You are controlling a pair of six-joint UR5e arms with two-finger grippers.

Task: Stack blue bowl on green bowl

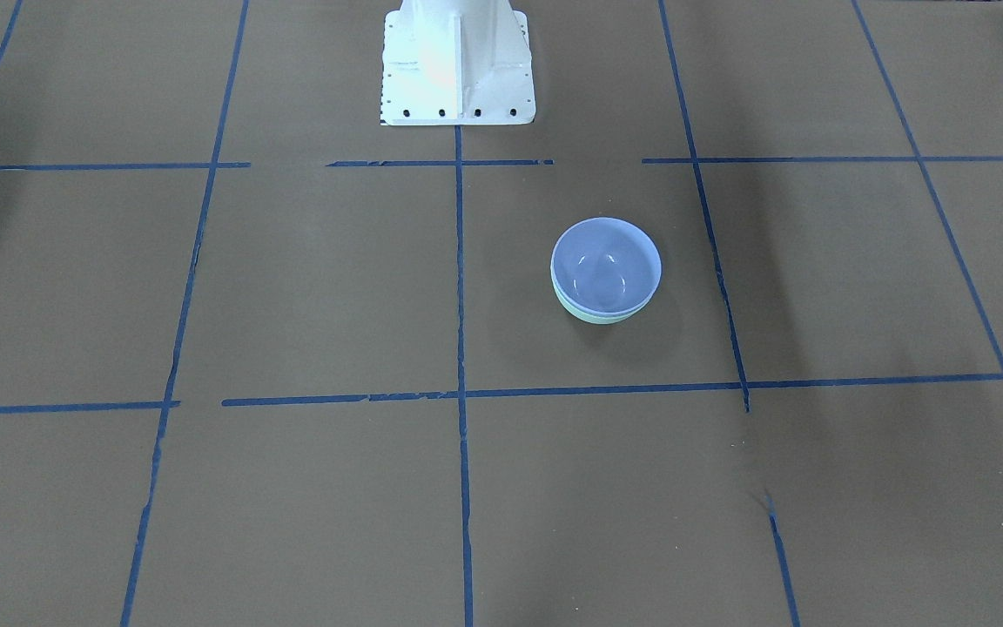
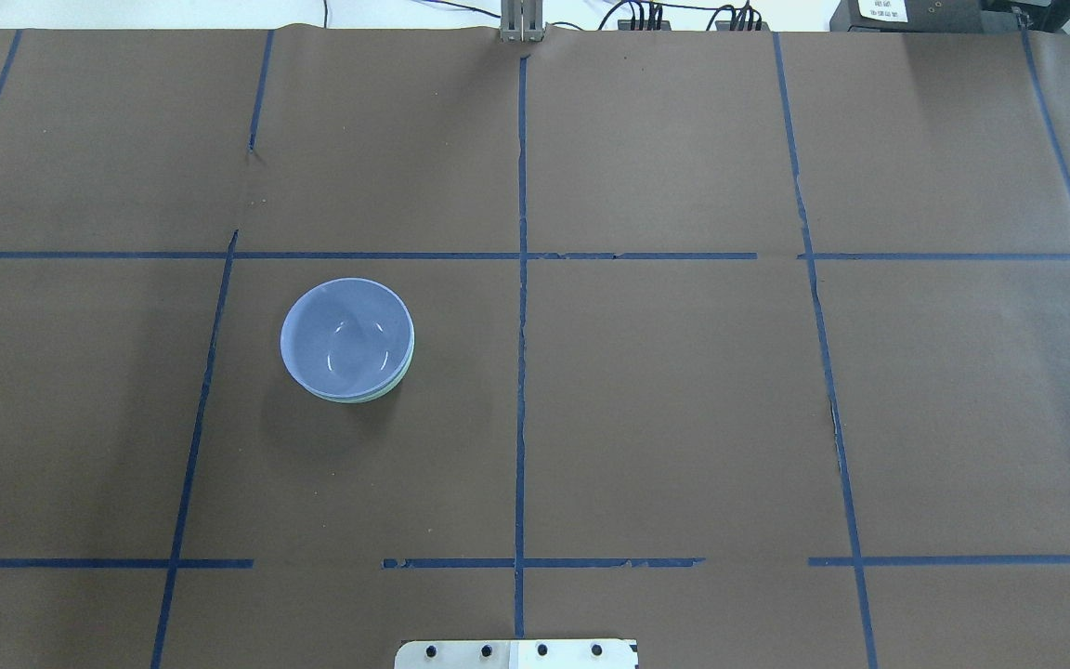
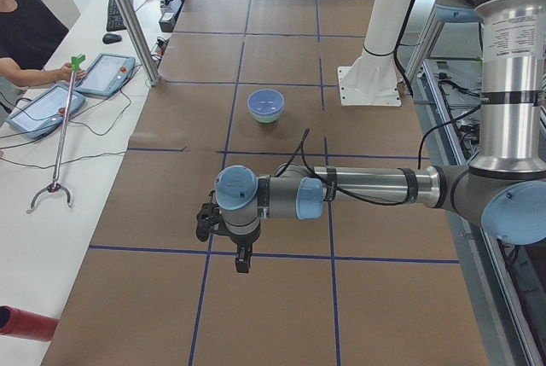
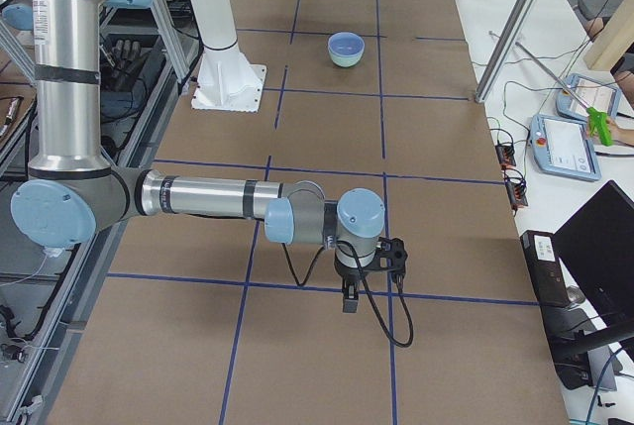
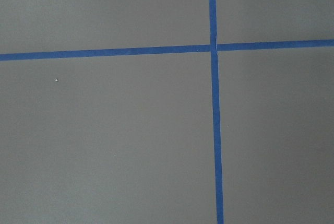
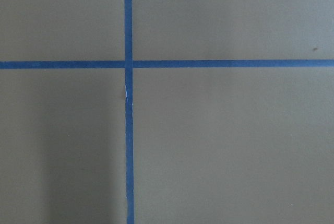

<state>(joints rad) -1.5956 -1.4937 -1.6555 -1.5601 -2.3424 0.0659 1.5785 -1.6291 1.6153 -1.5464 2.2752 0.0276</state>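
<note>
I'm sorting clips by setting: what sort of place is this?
Probably a robotics lab: a left arm and right arm over a table gridded with blue tape, a teach pendant beside it.

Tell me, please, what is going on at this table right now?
Nothing is being handled. The blue bowl sits nested inside the green bowl on the paper-covered table, so the stack looks done. The left tool and the right tool hang over the table well away from the bowls. They show only in the side views, so I cannot tell whether they are open or shut.
</note>
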